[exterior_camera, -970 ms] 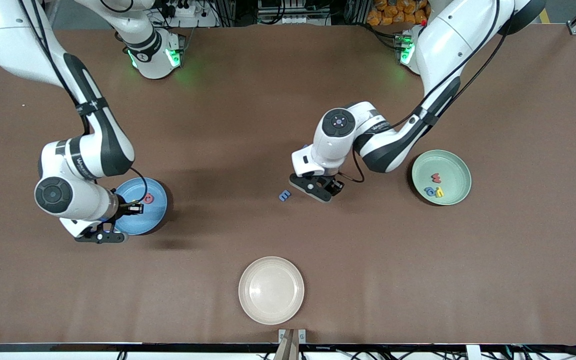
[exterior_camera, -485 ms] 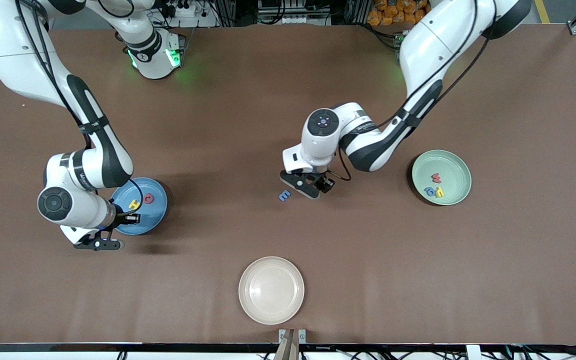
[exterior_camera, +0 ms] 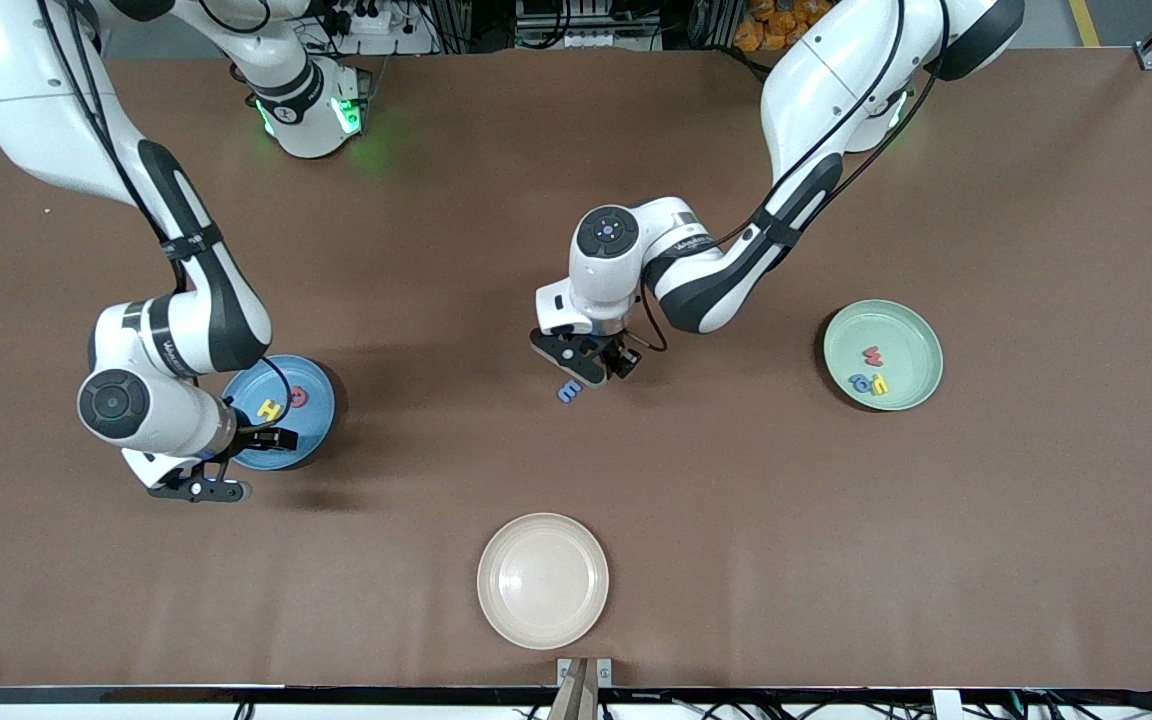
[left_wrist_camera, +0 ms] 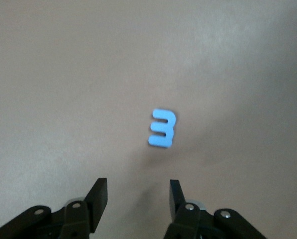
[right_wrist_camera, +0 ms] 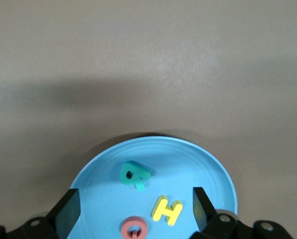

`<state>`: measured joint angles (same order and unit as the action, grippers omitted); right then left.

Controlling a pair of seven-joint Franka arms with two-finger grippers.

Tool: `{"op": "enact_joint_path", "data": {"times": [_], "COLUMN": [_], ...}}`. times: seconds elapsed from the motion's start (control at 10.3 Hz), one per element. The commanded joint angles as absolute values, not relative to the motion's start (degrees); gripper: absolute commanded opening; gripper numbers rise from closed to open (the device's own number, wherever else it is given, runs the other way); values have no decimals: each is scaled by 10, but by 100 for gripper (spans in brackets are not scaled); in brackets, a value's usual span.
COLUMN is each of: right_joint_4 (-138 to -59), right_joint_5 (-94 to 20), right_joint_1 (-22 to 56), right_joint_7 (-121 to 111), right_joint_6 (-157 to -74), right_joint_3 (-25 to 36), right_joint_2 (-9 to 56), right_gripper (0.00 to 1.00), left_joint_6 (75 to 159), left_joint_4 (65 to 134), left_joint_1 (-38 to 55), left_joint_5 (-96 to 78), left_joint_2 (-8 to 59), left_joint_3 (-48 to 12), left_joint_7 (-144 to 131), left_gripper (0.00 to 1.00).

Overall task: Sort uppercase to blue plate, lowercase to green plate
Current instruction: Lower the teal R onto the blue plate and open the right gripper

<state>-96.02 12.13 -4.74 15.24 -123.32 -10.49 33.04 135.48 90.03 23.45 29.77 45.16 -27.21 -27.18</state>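
While the right gripper (exterior_camera: pixel 254 438) hangs spread wide and empty over the blue plate (exterior_camera: pixel 321 420), the step in hand is judged to be the pick-up of the last loose lowercase piece, the light-blue three-pronged letter (exterior_camera: pixel 569 391). That letter is found lying flat on the bare brown table (exterior_camera: pixel 1036 550) near its middle, well apart from both sorting plates and farther from the front camera than the cream plate (exterior_camera: pixel 496 560). The left gripper (exterior_camera: pixel 604 361) is held just above it and a little toward the left arm's end, jaws partly parted with nothing between them; in the left wrist view the piece (left_wrist_camera: pixel 162 128) is seen ahead of the fingertips (left_wrist_camera: pixel 99 191), not yet between them. For a clean grasp, the jaws are best centred over the letter and lowered until the thin foam edges can be pinched, since so flat a piece is likely to slip. Listed on the blue plate: yellow H (right_wrist_camera: pixel 167 210), teal R (right_wrist_camera: pixel 134 174), red Q (right_wrist_camera: pixel 134 229), all matt foam cut-outs on smooth glossy ware. Listed in the pale green plate (exterior_camera: pixel 921 330), a shallow round dish with raised rim at the left arm's end: red, blue and yellow lowercase pieces (exterior_camera: pixel 870 370).
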Motion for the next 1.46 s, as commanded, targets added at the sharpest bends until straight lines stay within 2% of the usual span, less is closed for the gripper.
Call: {"op": "enact_joint_path", "data": {"times": [0.0,0.19,0.29,1.07,1.16,1.36], "right_joint_4": [-976,-979,-979,-994,-997,-996], "right_joint_5": [91,-1,-12,-12,-12,-12], "right_joint_1": [-45,-51,-55,-78,-76,-74], "right_joint_7": [158,155,156,134,134,134], "right_joint_6": [-1195,-1165,-1145,-1122,-1121,-1121], "right_joint_3": [-106,-106,-106,-106,-106,-106], "right_joint_2": [265,224,203,154,154,156], "right_gripper": [100,100,100,100,100,100], "left_joint_6": [1370,1411,1426,1448,1448,1449], "left_joint_4": [833,831,831,829,829,829], "left_joint_1": [257,273,281,301,303,303], "left_joint_5": [287,290,292,294,294,294], "left_joint_2": [496,503,510,537,539,539], "left_joint_3": [-265,-240,-235,-207,-205,-203], "left_joint_7": [-250,-232,-217,-166,-165,-154], "left_gripper": [60,60,61,60,56,40]}}
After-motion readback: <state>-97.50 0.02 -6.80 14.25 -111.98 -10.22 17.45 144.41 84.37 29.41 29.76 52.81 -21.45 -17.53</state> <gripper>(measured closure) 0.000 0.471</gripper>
